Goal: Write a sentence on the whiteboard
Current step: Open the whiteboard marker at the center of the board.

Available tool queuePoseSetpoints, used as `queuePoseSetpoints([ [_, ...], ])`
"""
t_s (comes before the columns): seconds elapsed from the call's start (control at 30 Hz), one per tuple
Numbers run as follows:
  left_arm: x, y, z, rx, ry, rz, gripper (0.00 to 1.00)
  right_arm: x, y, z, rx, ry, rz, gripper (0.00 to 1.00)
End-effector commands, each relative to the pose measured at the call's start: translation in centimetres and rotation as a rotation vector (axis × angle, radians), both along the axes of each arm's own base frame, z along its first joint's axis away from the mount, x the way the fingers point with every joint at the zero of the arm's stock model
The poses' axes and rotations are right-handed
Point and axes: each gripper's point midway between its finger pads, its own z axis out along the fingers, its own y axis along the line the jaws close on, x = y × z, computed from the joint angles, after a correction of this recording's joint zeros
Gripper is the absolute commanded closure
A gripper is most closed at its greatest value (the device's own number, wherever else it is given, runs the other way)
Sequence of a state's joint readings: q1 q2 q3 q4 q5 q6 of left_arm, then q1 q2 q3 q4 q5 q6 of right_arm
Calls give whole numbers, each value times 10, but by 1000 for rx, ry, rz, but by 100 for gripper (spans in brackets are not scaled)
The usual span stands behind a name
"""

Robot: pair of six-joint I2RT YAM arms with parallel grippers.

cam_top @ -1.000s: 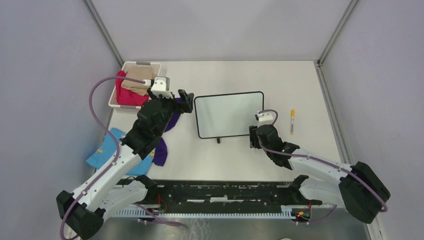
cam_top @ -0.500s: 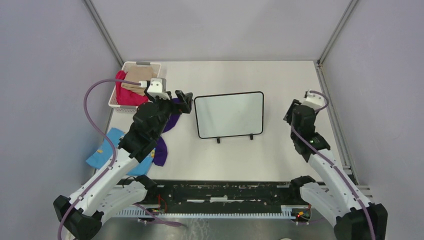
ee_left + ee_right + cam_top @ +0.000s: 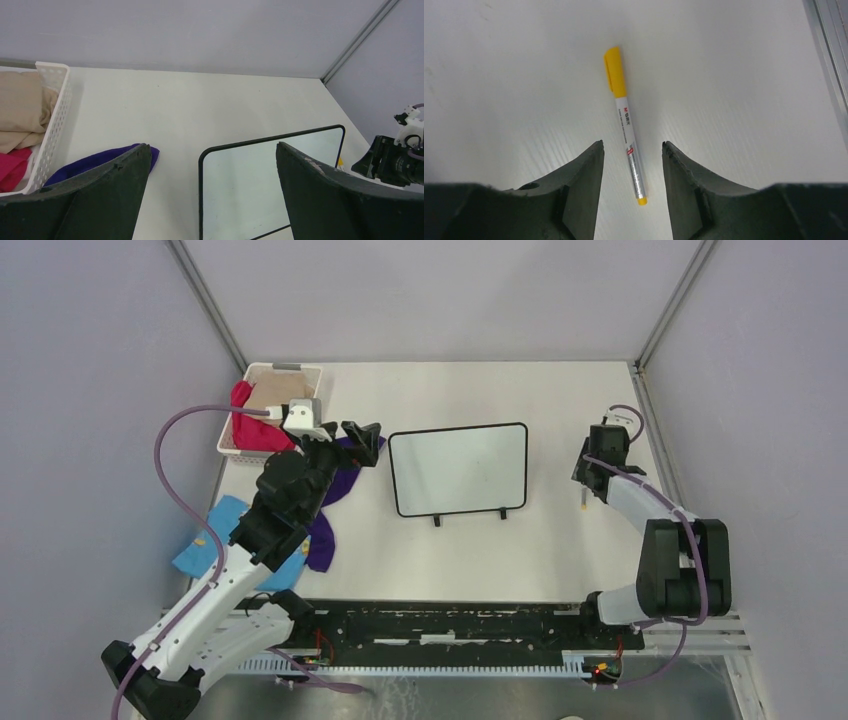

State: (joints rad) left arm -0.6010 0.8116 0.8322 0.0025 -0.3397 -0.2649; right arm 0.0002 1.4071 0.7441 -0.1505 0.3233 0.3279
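Top view, whiteboard [image 3: 458,465]: I saw it standing on its two feet in the middle of the table [image 3: 450,390], between the two arms.
Top view, left gripper [image 3: 362,438]: jaws were fully spread. It hovered just left of the board, above a purple cloth [image 3: 340,480], near a basket [image 3: 262,371] of clothes.
Top view, right gripper [image 3: 588,480]: it was low at the table's right side, apart from the board.
Left wrist view: I read both fingers wide apart, the board's left edge showing between them.
Right wrist view, marker [image 3: 626,125]: yellow-capped, it lay flat on the table. The fingers were parted on either side of its barrel, with gaps visible and nothing clamped.
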Motion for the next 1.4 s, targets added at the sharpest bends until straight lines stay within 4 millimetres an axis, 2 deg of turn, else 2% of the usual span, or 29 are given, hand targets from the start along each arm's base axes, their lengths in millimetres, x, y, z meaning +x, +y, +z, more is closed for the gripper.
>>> queuePoseSetpoints([
  [0.0, -4, -2, 22, -93, -42, -7, 0, 26, -5, 8, 2, -33, 50, 49],
  [0.23, -6, -5, 24, -97, -45, -27, 0, 23, -4, -27, 43, 48, 83, 53],
  [0.43, -5, -6, 23, -95, -42, -29, 0, 21, -9, -35, 48, 74, 70, 58],
  [0.6, -5, -6, 22, -93, -41, -28, 0, 15, -6, -45, 72, 99, 67, 70],
  [0.73, -5, -6, 22, -93, -40, -29, 0, 16, -1, -42, 96, 86, 76, 78],
  [0.9, -5, -7, 22, -93, -38, -33, 0, 19, 3, -38, 118, 76, 89, 80],
  [1.03, -5, -6, 23, -93, -40, -31, 0, 19, -2, -42, 99, 109, 67, 70],
  [1.13, -5, -6, 23, -92, -40, -30, 0, 16, -6, -47, 80, 147, 59, 69],
  [1.23, -5, -6, 23, -92, -39, -30, 0, 12, -6, -54, 81, 167, 58, 72],
  [1.37, -5, -6, 23, -91, -41, -29, 0, 8, -4, -60, 89, 183, 60, 82],
])
